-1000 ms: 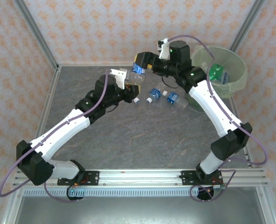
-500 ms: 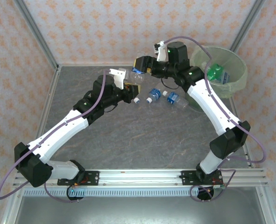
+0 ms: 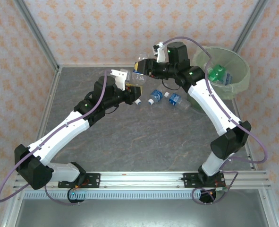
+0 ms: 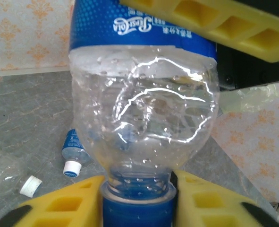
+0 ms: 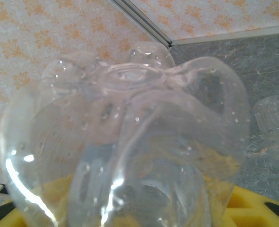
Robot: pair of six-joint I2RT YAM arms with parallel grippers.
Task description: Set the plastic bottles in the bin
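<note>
Top view: clear bottle (image 3: 139,72) is held aloft, well left of the bin (image 3: 245,75), judged mid-handover.
Left wrist: my left claw (image 4: 137,201) closely flanks its blue cap (image 4: 135,210); grip cannot be confirmed.
Right wrist: my right claw (image 5: 130,210), part-closed, clamps the body.

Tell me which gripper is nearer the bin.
Right. The right gripper sits left of the bin, holding a bottle; the left gripper lies further left, at the bottle's cap end.

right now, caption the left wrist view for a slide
Clear bottle with blue cap in the left claw, right claw on its label
</note>
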